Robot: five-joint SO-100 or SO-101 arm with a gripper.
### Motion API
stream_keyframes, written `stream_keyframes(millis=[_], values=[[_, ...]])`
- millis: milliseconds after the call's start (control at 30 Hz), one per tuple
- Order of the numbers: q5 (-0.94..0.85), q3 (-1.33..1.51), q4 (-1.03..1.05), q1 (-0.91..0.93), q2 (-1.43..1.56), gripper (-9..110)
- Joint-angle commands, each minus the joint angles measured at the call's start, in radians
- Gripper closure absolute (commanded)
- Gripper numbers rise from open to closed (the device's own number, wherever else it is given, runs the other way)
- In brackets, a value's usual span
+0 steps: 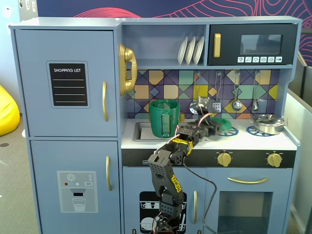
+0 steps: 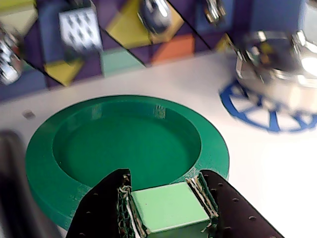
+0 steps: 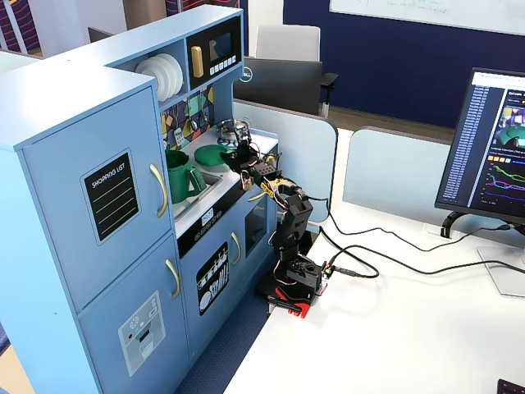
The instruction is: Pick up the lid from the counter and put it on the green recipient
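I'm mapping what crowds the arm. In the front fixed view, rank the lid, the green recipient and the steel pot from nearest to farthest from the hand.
1. The lid, gripped in the hand.
2. The green recipient, to its left in the sink.
3. The steel pot, far right on the burner.

White toy-kitchen counter (image 1: 253, 141) carrying steel pot (image 1: 266, 123) far right, blue burner rings (image 2: 270, 111) beneath, green recipient (image 1: 164, 118) left.

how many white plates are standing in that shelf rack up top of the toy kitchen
3. The white plates stand on edge side by side in the open shelf, left of the microwave in a fixed view. The other fixed view shows them overlapping, so another behind them can't be ruled out.
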Motion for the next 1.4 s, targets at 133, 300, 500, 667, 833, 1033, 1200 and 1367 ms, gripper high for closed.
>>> stream_keyframes(millis=[133, 300, 500, 667, 833, 1033, 1200, 1367], values=[[0.009, -0.357, 0.221, -0.094, 0.086, 101], [0.009, -0.477, 0.350, -0.184, 0.112, 102], [-0.008, -0.588, 0.456, -0.302, 0.118, 102], [-0.006, -0.600, 0.499, -0.376, 0.126, 102], [-0.006, -0.589, 0.512, -0.416, 0.120, 102], [-0.014, -0.584, 0.511, -0.451, 0.094, 102], [-0.021, -0.565, 0.486, -0.469, 0.078, 102], [-0.032, -0.528, 0.451, -0.472, 0.060, 102]])
